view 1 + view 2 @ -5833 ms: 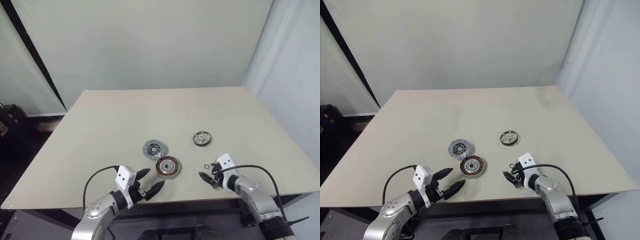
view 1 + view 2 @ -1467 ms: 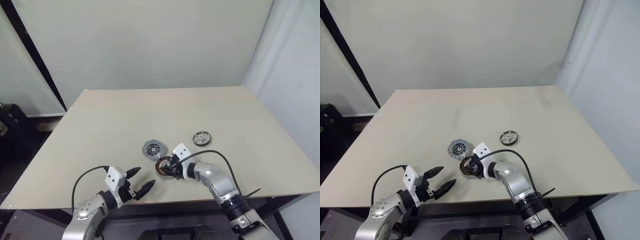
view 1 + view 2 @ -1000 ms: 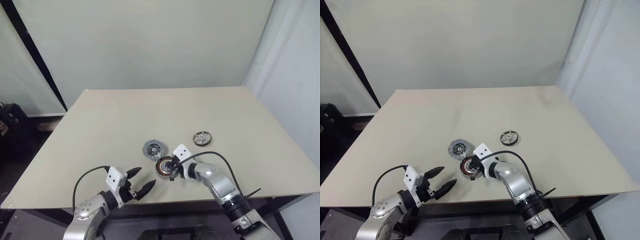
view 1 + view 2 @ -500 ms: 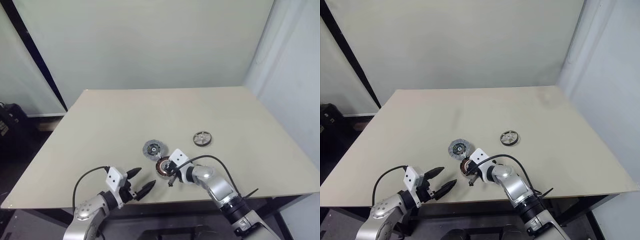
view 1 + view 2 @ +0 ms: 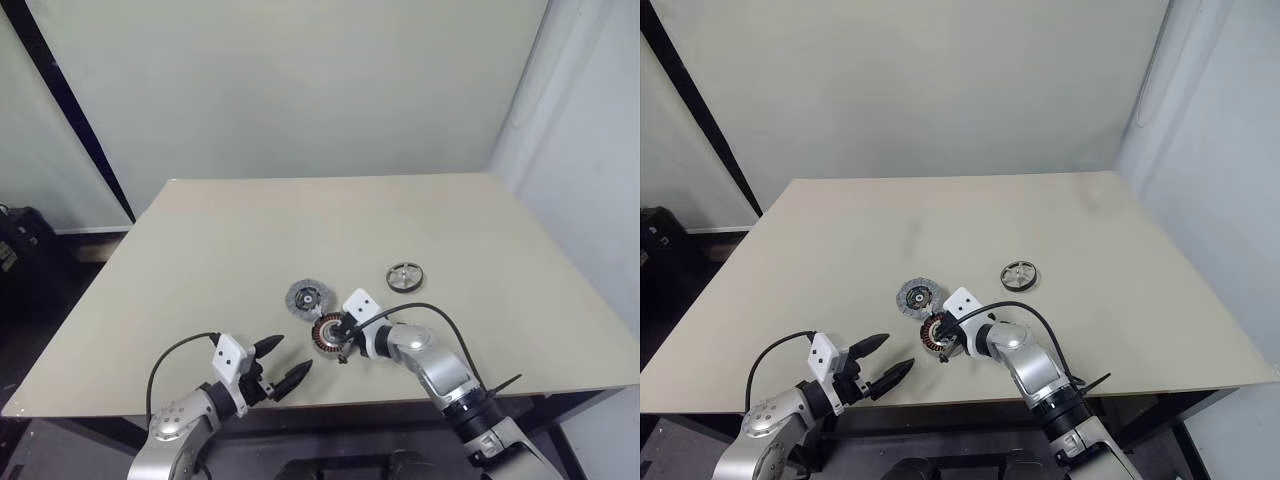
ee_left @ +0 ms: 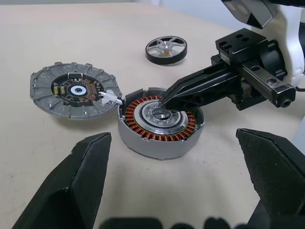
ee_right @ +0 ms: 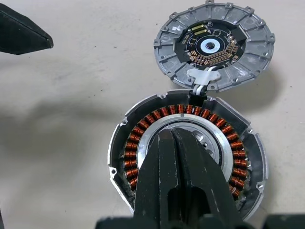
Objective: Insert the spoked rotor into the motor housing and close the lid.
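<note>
The motor housing lies near the table's front edge, its copper windings ringing a silvery centre. The grey lid lies flat just behind it, inner side up, joined to it by a short white lead. Off to the right lies the spoked rotor, alone. My right gripper is shut, and its tips rest on the housing's centre. My left gripper hangs open to the left of the housing, nearer the front edge, with nothing between its fingers.
The beige table stretches far behind the parts. Its front edge runs close under both grippers. A pale wall stands behind the table, and a dark case sits on the floor at the left.
Since the oldest frames my right gripper has come from the table to the right of the housing to over its centre. My left arm drew back a little. In the last second my right gripper has shifted slightly.
</note>
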Controlling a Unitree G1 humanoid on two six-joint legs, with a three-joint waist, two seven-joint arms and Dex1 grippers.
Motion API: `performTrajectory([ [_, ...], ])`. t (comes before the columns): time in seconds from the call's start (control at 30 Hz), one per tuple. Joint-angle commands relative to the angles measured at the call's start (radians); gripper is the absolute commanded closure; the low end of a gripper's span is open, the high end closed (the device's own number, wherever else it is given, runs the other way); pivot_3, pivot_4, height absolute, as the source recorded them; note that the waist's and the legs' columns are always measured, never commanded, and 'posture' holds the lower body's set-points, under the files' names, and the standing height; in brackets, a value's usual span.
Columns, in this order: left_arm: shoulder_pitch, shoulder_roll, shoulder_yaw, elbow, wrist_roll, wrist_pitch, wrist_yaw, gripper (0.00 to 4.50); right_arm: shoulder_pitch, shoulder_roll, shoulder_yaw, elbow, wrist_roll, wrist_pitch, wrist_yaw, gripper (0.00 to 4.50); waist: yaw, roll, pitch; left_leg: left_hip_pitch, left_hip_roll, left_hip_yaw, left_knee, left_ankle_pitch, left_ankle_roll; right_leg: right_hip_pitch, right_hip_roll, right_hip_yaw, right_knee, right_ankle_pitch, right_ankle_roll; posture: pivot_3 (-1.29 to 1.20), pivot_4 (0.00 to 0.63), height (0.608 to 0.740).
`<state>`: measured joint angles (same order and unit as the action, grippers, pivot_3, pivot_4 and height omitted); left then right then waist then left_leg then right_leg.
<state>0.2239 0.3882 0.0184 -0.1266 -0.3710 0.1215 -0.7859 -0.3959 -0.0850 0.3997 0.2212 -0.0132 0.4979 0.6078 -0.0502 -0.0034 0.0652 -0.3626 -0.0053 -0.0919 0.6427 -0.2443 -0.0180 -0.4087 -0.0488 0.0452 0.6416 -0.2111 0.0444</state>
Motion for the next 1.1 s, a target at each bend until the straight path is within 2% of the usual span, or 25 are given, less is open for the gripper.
performTrajectory([
  [0.03,-0.015,0.000,0.005,-0.019,-0.004,-0.022,-0.001,0.00,-0.027,0.002,0.000,0.011,-0.012,-0.031,-0.009,4.48,0.000,0.000,0.000,0.000,0.000,0.000,0.000,0.000,0.000,0.000,0.000,0.000,0.000,0.000,0.000,0.00,0.000,0.740],
  [0.5,-0.015,0.000,0.008,-0.019,-0.005,-0.025,0.002,0.00,-0.018,-0.003,0.045,0.043,-0.053,-0.056,0.005,4.48,0.000,0.000,0.000,0.000,0.000,0.000,0.000,0.000,0.000,0.000,0.000,0.000,0.000,0.000,0.000,0.00,0.000,0.740],
  [1.03,-0.029,-0.010,0.010,-0.004,-0.004,-0.039,0.012,0.00,-0.051,0.032,-0.033,0.031,-0.021,-0.116,-0.038,4.48,0.000,0.000,0.000,0.000,0.000,0.000,0.000,0.000,0.000,0.000,0.000,0.000,0.000,0.000,0.000,0.00,0.000,0.740],
  [1.1,-0.029,-0.013,0.014,-0.002,-0.007,-0.037,0.014,0.00,-0.048,0.027,-0.041,0.017,-0.010,-0.109,-0.025,4.11,0.000,0.000,0.000,0.000,0.000,0.000,0.000,0.000,0.000,0.000,0.000,0.000,0.000,0.000,0.000,0.00,0.000,0.740],
])
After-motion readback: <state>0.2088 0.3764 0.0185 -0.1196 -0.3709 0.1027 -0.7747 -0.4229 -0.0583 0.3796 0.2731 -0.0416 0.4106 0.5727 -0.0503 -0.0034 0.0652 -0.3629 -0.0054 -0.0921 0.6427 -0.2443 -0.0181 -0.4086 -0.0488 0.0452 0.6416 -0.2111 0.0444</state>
